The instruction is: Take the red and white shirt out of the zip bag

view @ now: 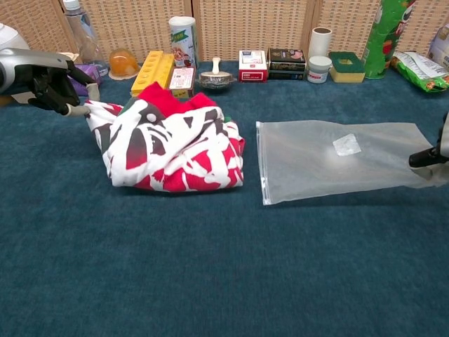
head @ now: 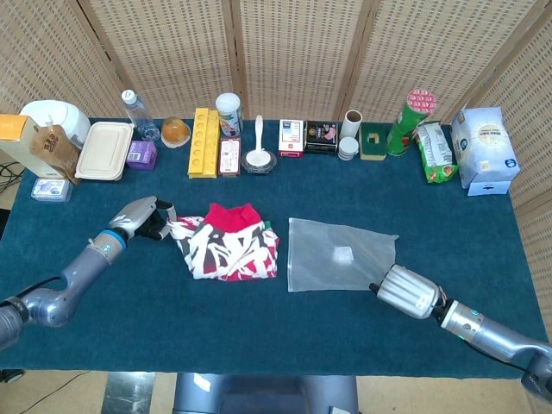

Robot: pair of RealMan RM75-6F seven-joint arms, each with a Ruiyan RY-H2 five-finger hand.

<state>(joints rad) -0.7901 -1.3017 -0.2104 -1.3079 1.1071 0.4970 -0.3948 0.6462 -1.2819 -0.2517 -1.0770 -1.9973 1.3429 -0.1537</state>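
The red and white shirt point(head: 227, 247) point(view: 172, 142) lies bunched on the blue table, fully outside the zip bag. My left hand point(head: 145, 219) point(view: 49, 76) pinches the shirt's left corner, at the left of both views. The clear zip bag point(head: 339, 254) point(view: 335, 159) lies flat and empty to the shirt's right, with a gap between them and its open mouth facing the shirt. My right hand point(head: 405, 291) point(view: 436, 150) holds the bag's far right corner; in the chest view only its fingertips point(view: 425, 157) show at the right edge.
A row of goods lines the table's back edge: a water bottle point(head: 136, 112), a yellow tray point(head: 203, 141), a bowl with a spoon point(head: 259, 156), small boxes point(head: 308, 137), a green can point(head: 410, 120), and a white carton point(head: 486, 149). A lidded container point(head: 104, 150) stands at back left.
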